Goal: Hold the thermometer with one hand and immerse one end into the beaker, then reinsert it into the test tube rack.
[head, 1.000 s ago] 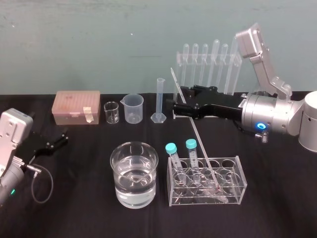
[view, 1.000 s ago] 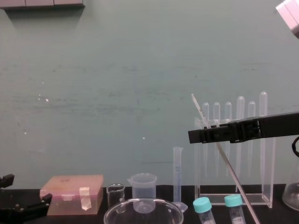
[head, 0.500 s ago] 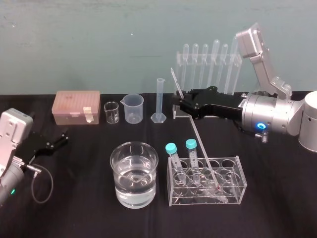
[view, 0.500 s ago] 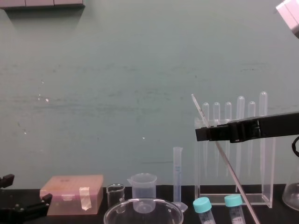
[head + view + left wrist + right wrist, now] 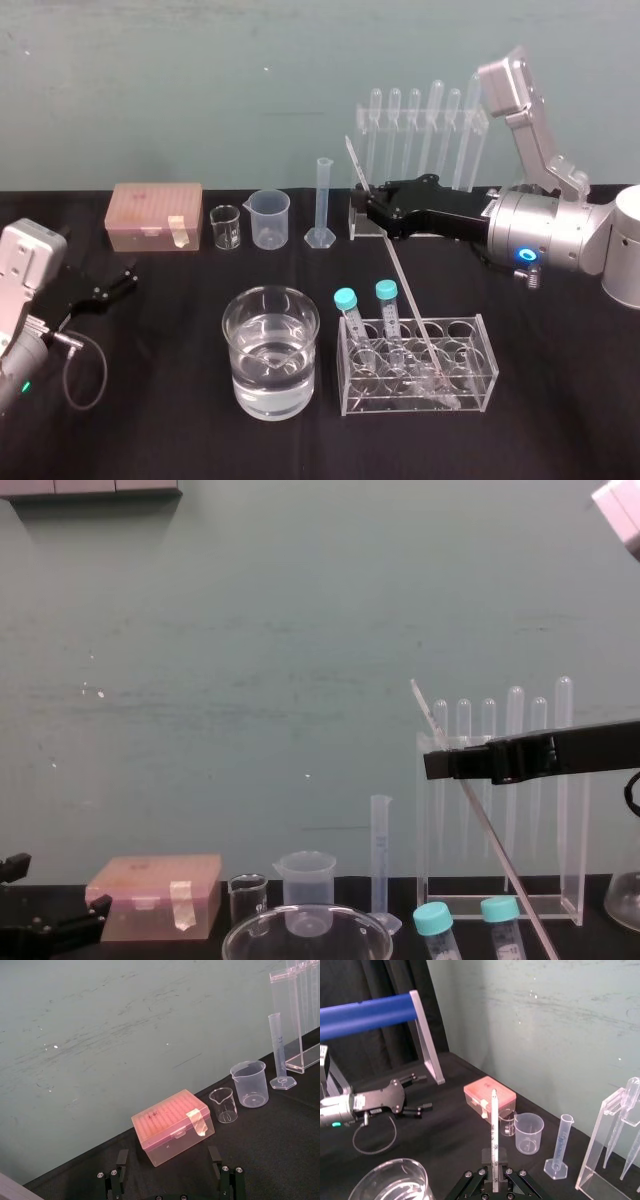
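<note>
Right gripper (image 5: 363, 202) is pinching the thermometer (image 5: 396, 272) near its top, rod leaning from the test tube rack (image 5: 485, 360); light, slick, brittle glass probably wants a gentle squeeze; left gripper (image 5: 108, 289) is idling spread.

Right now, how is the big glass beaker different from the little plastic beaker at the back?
The big glass beaker holds water; the plastic beaker looks empty. The glass one is much wider and clear, the plastic one narrower and cloudy. The glass one stands at the front, the plastic one at the back between a tiny glass beaker and a graduated cylinder. Both stand upright with open tops.
</note>
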